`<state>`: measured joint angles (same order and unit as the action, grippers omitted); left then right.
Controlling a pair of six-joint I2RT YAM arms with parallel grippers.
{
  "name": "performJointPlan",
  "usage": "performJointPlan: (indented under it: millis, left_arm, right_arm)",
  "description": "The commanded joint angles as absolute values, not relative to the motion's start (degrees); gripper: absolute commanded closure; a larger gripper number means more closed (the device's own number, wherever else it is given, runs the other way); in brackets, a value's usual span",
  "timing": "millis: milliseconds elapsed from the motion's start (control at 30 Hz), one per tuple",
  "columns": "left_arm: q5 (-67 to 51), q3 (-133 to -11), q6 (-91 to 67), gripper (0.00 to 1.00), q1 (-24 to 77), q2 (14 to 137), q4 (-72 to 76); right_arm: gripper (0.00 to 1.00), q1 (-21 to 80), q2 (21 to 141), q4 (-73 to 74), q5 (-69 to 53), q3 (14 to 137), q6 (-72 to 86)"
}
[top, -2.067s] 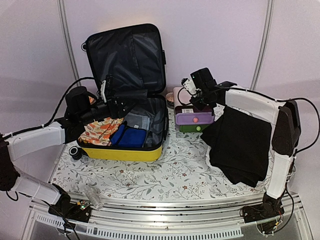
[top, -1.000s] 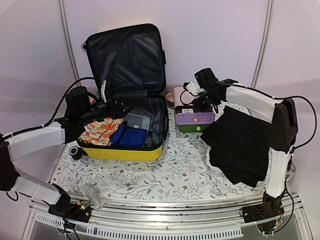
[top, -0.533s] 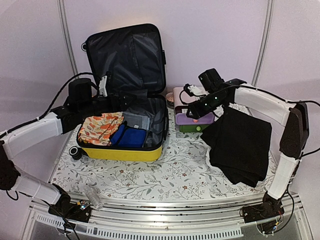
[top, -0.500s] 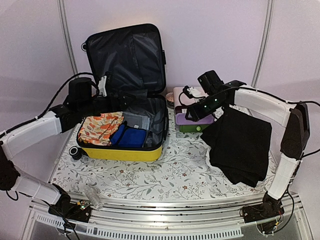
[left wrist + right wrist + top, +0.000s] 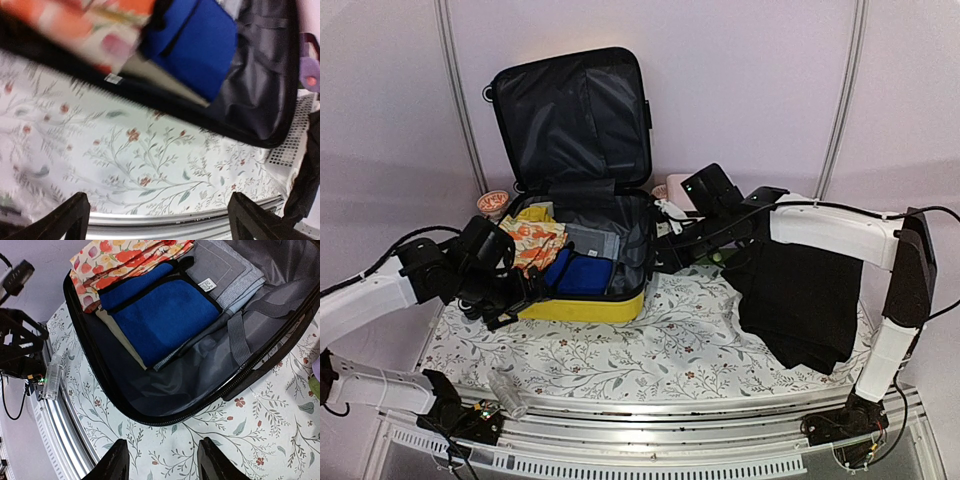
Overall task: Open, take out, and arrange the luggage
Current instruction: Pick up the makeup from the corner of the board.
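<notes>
The luggage [image 5: 585, 305] is a yellow hard-shell case lying open on the table, its black-lined lid [image 5: 575, 115] standing upright at the back. Inside lie a floral orange cloth [image 5: 125, 255], a blue cloth [image 5: 160, 315] and a grey cloth [image 5: 225, 270]. My left gripper [image 5: 515, 305] hangs at the case's front left corner; in the left wrist view it [image 5: 160, 225] is open over the floral mat with nothing between the fingers. My right gripper [image 5: 665, 250] is by the case's right rim; in the right wrist view it [image 5: 165, 465] is open above the mat just outside the zipper edge.
A black cloth [image 5: 800, 300] lies spread on the right of the table. A pink box [image 5: 675, 190] is mostly hidden behind my right arm. A white mesh basket [image 5: 290, 145] shows beside the case. A small bowl [image 5: 492, 202] sits back left, a clear bottle [image 5: 505, 392] at the front left rail.
My left arm has pulled out of the case and dropped to its front left corner. My right arm has swung left from the pink box to the case's right rim.
</notes>
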<state>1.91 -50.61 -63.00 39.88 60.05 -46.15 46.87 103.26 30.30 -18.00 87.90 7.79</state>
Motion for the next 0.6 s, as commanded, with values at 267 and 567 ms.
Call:
performJointPlan:
  millis: [267,567]
  left_arm:
    - [-6.63,-45.88,-94.51,0.02,47.31,69.88,-71.69]
    - [-7.88,-37.13,-103.96,0.07,48.0,62.05,-65.03]
  right_arm:
    - [0.51,46.51,99.72,23.49,-19.47,83.63,7.41]
    - [0.5,46.51,96.96,21.58,-18.47,79.67,7.05]
